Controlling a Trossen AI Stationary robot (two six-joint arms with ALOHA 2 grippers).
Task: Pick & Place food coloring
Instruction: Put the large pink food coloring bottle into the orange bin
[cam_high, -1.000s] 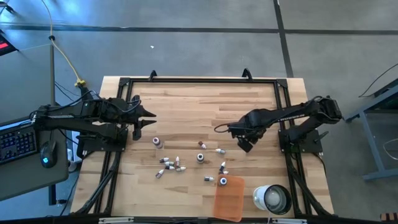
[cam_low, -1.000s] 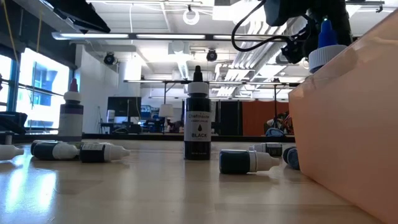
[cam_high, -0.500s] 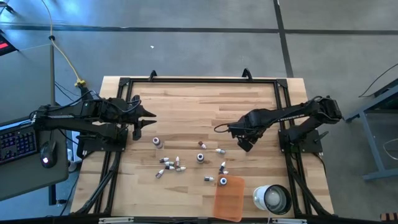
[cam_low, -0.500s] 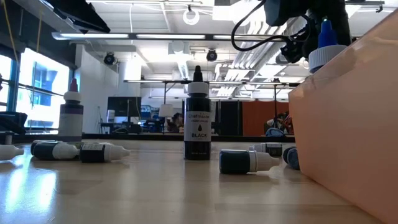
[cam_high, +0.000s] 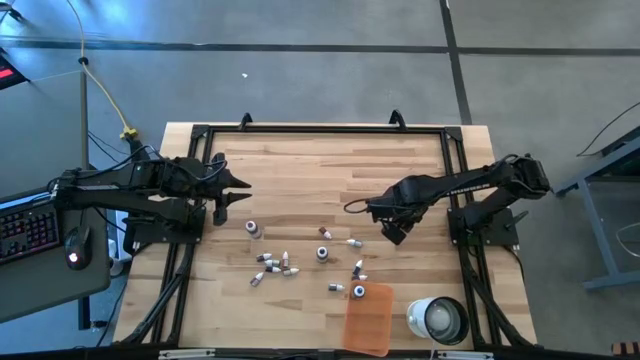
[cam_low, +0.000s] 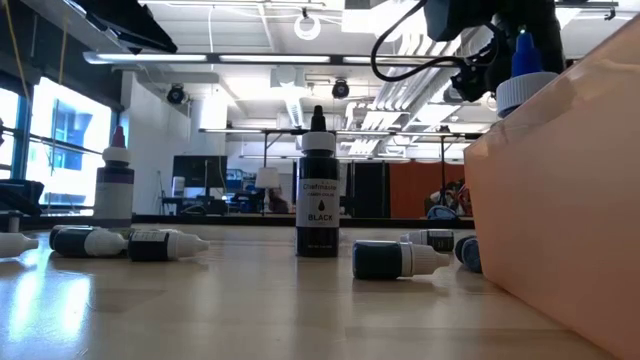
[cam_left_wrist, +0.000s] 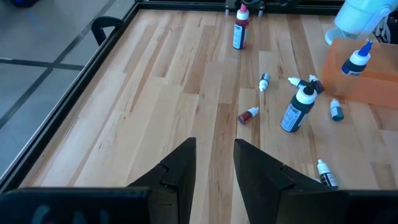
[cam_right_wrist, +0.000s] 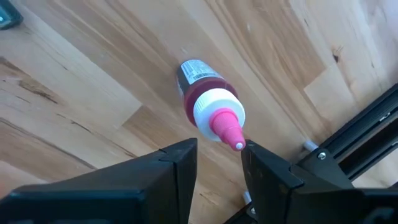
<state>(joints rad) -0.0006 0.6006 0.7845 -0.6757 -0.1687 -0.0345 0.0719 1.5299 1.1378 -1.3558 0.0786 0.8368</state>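
Observation:
Several small food coloring bottles (cam_high: 285, 262) lie or stand on the wooden table (cam_high: 300, 170) near its middle. One with a pink pointed cap (cam_right_wrist: 208, 102) stands on its base right under my right gripper (cam_right_wrist: 219, 149), which points down at it. The gripper's open fingers stand on either side of the cap's tip, and I cannot tell whether they touch it. In the high view this gripper (cam_high: 392, 234) hides that bottle. My left gripper (cam_left_wrist: 214, 146) waits open over the table's left side (cam_high: 240, 193) with nothing between its fingers.
A deep orange bin (cam_high: 368, 320) lies at the near edge, with a white round cup (cam_high: 437, 318) to its right. A blue-capped bottle (cam_high: 358, 291) stands at the bin's far corner. A black bottle (cam_low: 318, 185) and a purple one (cam_low: 115, 185) stand upright. A black frame (cam_high: 452, 170) borders the table.

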